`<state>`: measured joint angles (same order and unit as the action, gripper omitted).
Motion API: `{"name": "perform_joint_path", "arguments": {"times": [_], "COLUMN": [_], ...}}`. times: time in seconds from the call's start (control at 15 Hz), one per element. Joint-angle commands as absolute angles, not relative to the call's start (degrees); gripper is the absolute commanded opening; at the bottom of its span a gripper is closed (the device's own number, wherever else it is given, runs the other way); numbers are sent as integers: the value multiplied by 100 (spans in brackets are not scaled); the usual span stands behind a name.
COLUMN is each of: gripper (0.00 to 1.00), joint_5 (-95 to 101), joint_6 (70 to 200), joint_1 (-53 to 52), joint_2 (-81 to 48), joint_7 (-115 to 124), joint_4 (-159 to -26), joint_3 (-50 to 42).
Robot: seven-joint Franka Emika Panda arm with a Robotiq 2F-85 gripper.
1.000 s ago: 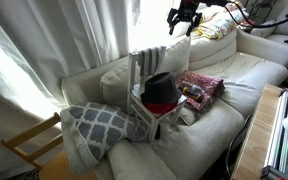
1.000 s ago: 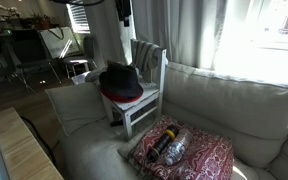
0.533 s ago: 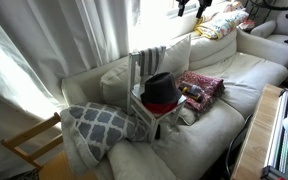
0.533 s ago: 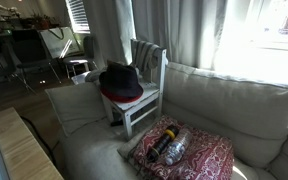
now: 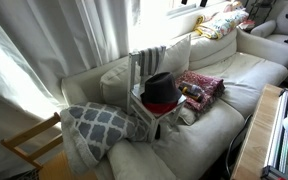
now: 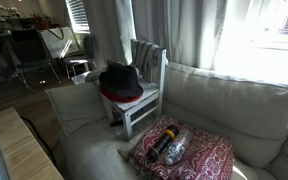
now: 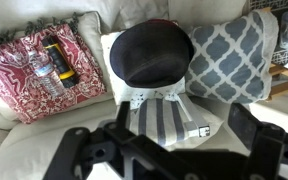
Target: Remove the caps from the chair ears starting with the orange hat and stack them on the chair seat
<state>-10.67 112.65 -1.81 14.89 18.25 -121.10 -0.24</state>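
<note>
The large black hat (image 5: 161,85) sits on the small red-orange hat (image 5: 165,104), and both rest on the white chair's seat (image 5: 147,115). The stack also shows in an exterior view, black hat (image 6: 119,78) over orange brim (image 6: 125,98), and from above in the wrist view (image 7: 152,52). A grey-striped cloth (image 7: 164,115) hangs over the backrest. The chair ears (image 6: 165,52) carry no hats. My gripper (image 7: 169,140) is open and empty, high above the chair back. It is out of frame in both exterior views.
A red patterned cushion (image 7: 39,65) with a water bottle (image 7: 41,72) lies beside the chair on the sofa (image 5: 234,75). A grey lattice pillow (image 7: 229,55) lies on the other side. A bare light-wood chair frame (image 5: 29,140) stands off the sofa's end.
The gripper has risen out of the top of both exterior views. The hats and chair have not moved.
</note>
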Motion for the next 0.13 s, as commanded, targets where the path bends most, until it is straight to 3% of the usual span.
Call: {"name": "perform_joint_path", "arguments": {"times": [0.0,0.07], "gripper": [100,100], "joint_5": [-1089,-1089], "joint_6": [11251,11251], "joint_1": [-90,-90], "joint_2": [1482,1481], "joint_7": [1806,1806], "joint_4": [-12099,-12099], "joint_3": [55,55]}}
